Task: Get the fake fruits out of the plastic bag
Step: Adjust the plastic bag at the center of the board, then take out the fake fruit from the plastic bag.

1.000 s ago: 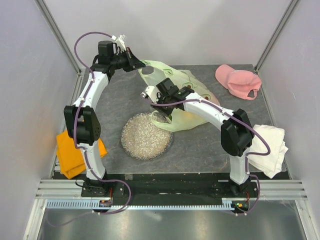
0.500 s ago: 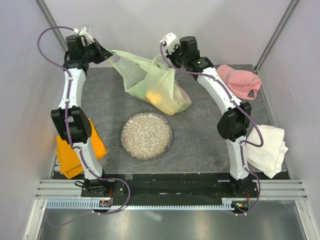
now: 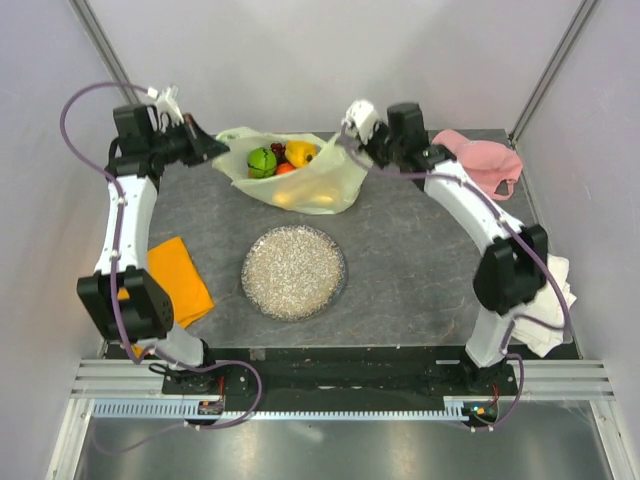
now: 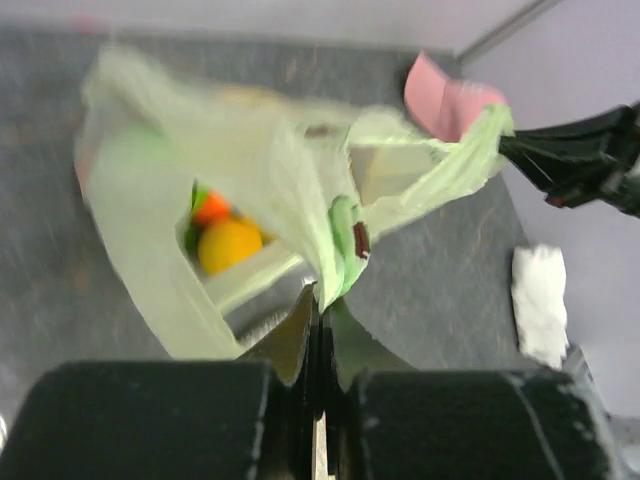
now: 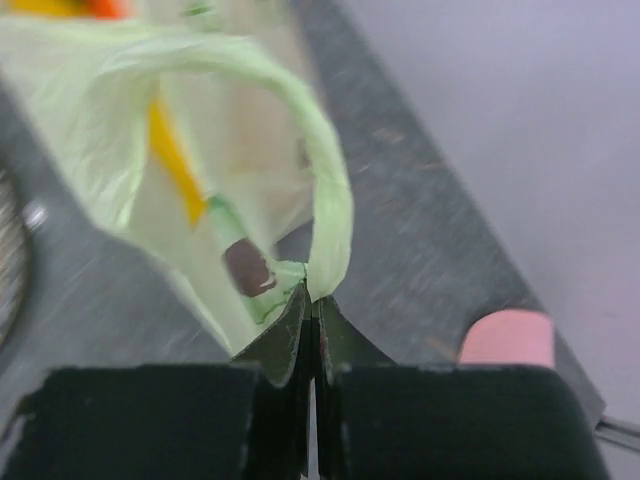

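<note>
Jaws on both arms are clamped on the bag [image 3: 325,188]: the left jaws pinch its left handle loop [image 4: 338,245] and the right jaws its right handle loop [image 5: 332,205], holding it stretched between them over the far tabletop [image 3: 400,260], beyond the plate [image 3: 294,271]. Half a second ago it hung bunched; now it is drawn wider and lower, its mouth gaping to show a green fruit [image 3: 262,161], a yellow fruit [image 3: 300,152] and an orange fruit [image 3: 285,169] inside. The left arm [image 3: 125,215] has swung outward, uncovering more of the orange cloth [image 3: 178,280].
</note>
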`<state>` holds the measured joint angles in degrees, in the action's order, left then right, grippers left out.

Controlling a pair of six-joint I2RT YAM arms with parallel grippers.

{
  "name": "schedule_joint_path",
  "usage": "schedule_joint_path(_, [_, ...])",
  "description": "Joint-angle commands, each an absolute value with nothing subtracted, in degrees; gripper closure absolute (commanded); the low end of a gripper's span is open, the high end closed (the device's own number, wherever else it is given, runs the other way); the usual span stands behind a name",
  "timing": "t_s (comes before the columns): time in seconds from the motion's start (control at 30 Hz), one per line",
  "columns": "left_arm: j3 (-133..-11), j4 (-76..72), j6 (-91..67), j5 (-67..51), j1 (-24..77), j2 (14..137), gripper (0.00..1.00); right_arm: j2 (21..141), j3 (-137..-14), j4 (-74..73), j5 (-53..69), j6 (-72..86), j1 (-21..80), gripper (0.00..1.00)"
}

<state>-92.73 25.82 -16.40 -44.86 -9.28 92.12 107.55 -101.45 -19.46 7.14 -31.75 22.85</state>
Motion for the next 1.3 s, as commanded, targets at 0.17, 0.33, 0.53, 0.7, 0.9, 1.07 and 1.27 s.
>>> schedule_joint_path(0.17, [-75.6,34.0,-10.0,-41.8,-9.8,78.8,0.99,82.8,-69.2,-28.2,9.7,-39.2,30.9,0.82])
schedule_joint_path(0.33, [-75.9,36.8,-12.1,-39.9,-9.7,78.0,0.98,81.3,-75.4,-38.0,11.1,-39.4,31.2,0.49])
schedule_joint_path(0.53, [-77.0,35.4,-15.2,-42.8,-9.7,77.0,0.72,87.9,-96.5,-39.1,18.6,-32.1,33.8,0.30])
schedule_joint_path(0.7, [-77.9,35.1,-16.8,-43.3,-9.8,77.3,0.64,96.5,-109.5,-38.4,23.1,-29.6,37.1,0.32])
schedule_joint_path(0.9, [-80.4,33.8,-19.3,-44.4,-9.8,78.5,0.64,109.0,-112.6,-36.7,25.7,-30.2,39.9,0.37])
schedule_joint_path(1.07, [-84.0,33.4,-19.7,-44.7,-9.8,80.8,0.69,117.6,-117.1,-37.7,25.3,-31.8,39.9,0.49])
schedule_joint_path(1.27, [-85.8,32.4,-20.1,-45.1,-9.8,83.3,0.98,124.5,-122.5,-34.6,18.3,-29.3,39.8,0.50])
